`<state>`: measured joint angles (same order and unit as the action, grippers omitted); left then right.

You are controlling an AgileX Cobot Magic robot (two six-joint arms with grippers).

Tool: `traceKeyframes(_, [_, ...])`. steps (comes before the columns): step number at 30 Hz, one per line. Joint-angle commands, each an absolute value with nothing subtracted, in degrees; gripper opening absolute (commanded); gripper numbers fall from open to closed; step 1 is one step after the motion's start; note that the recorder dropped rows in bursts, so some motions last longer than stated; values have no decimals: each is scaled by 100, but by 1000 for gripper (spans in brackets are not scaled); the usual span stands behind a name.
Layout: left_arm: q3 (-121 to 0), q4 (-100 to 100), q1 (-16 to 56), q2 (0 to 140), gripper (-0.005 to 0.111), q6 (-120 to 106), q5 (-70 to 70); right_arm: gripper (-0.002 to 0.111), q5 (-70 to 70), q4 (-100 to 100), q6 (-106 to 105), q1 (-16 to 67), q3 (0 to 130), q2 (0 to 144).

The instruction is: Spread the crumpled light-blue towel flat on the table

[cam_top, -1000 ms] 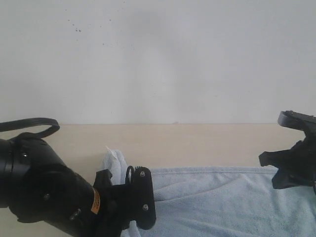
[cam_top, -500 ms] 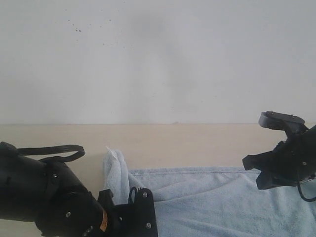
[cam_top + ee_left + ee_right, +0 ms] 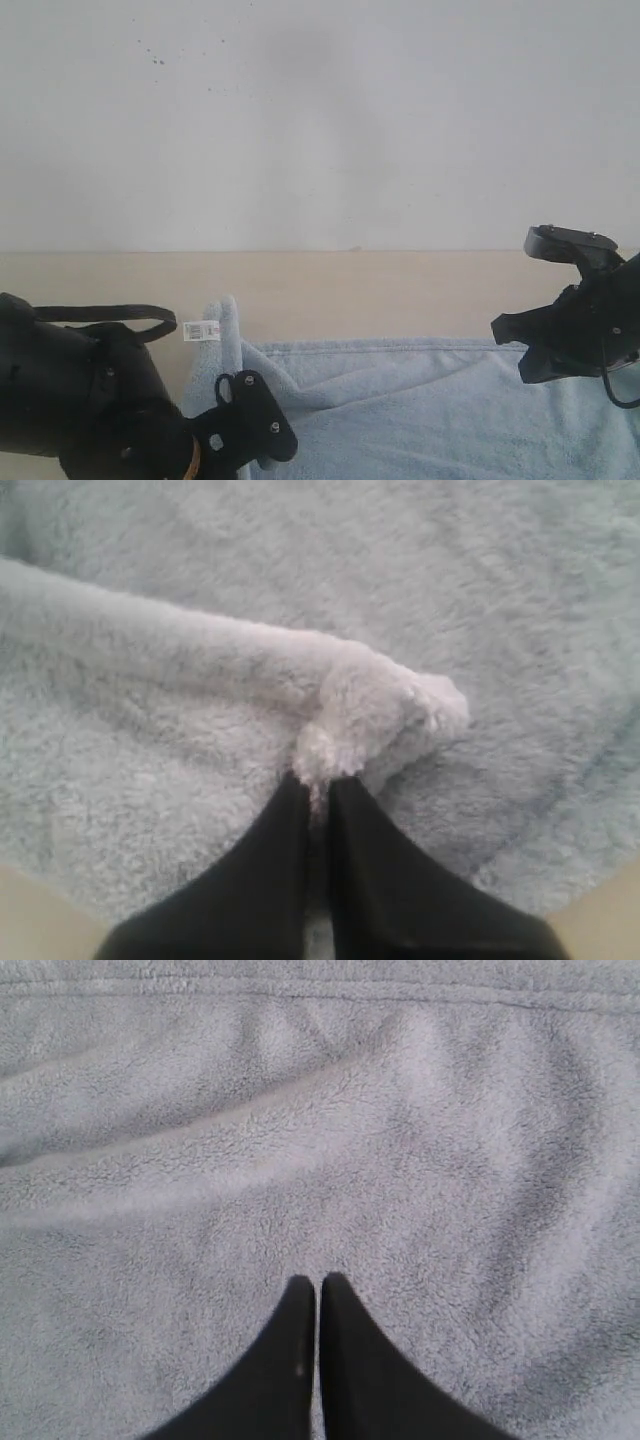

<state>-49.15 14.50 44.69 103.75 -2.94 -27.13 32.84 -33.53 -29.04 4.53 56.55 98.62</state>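
The pale blue towel (image 3: 440,410) lies mostly flat across the beige table (image 3: 330,285), reaching from the middle to the right edge of the exterior view. Its left corner stands raised in a fold, and the white care tag (image 3: 202,330) shows there. In the left wrist view my left gripper (image 3: 318,782) is shut on a bunched ridge of the towel (image 3: 360,715). My right gripper (image 3: 318,1285) is shut with nothing between its fingers, just over the towel (image 3: 400,1140) near its stitched hem (image 3: 300,990).
The bulky black left arm (image 3: 90,410) fills the lower left corner of the exterior view, and the right arm (image 3: 575,335) hangs at the right edge. A white wall (image 3: 320,120) rises behind the table. Bare table shows beyond the towel's far edge.
The left arm has dropped lower and drawn the towel's left corner outward, and the care tag has turned into view. The right arm shifted left a second ago and has since held still.
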Motion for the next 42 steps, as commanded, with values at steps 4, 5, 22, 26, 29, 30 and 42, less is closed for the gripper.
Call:
traceKeyframes(4, [-4391, 2613, 4457, 10181, 4, 2137, -2855, 1, 3252, -3390, -2933, 454, 5665, 9867])
traceKeyframes(5, [-4313, 2613, 4457, 10112, 4, 2312, -2855, 1, 3252, -3390, -2933, 454, 5665, 9867])
traceKeyframes(22, [-3445, 2393, 4457, 8179, 4, 4738, -3562, 1, 3275, -3605, -2911, 454, 5665, 9867])
traceKeyframes(26, [-3331, 2293, 4457, 8135, 4, 4738, -4817, 1, 3341, -3740, -2911, 454, 5665, 9867])
traceKeyframes(29, [-3279, 2293, 4457, 8135, 4, 4767, -5401, 1, 3399, -3850, -2911, 454, 5665, 9867])
traceKeyframes(30, [-3279, 2293, 4457, 8135, 4, 4855, -5490, 1, 3409, -3893, -2933, 454, 5665, 9867])
traceKeyframes(42, [-3279, 2186, 4457, 8033, 7, 5654, -4929, 1, 3493, -4119, -3056, 454, 5665, 9867])
